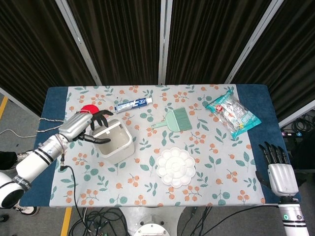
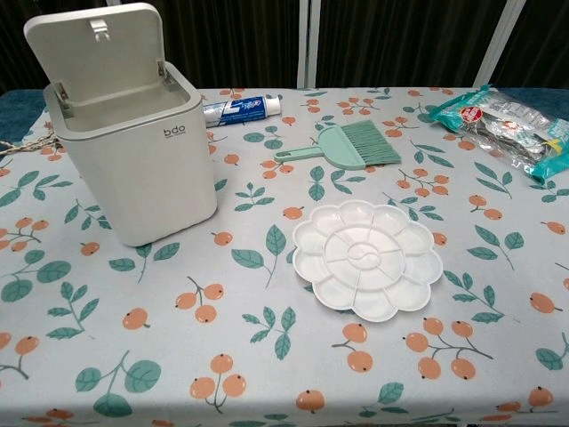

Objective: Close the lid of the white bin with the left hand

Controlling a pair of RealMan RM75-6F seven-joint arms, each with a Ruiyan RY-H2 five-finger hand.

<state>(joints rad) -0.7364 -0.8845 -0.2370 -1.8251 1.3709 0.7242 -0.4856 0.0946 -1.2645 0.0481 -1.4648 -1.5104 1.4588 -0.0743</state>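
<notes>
While half-raised, lid (image 2: 100,42) facing forward

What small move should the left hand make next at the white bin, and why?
Probably push the hinged white lid further forward and down. It is only partly lowered over the white plastic bin, and the left hand is right at it in the head view.

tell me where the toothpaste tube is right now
In the head view the toothpaste tube lies on the table's far left part, just behind the white bin and left of the green brush.
</notes>
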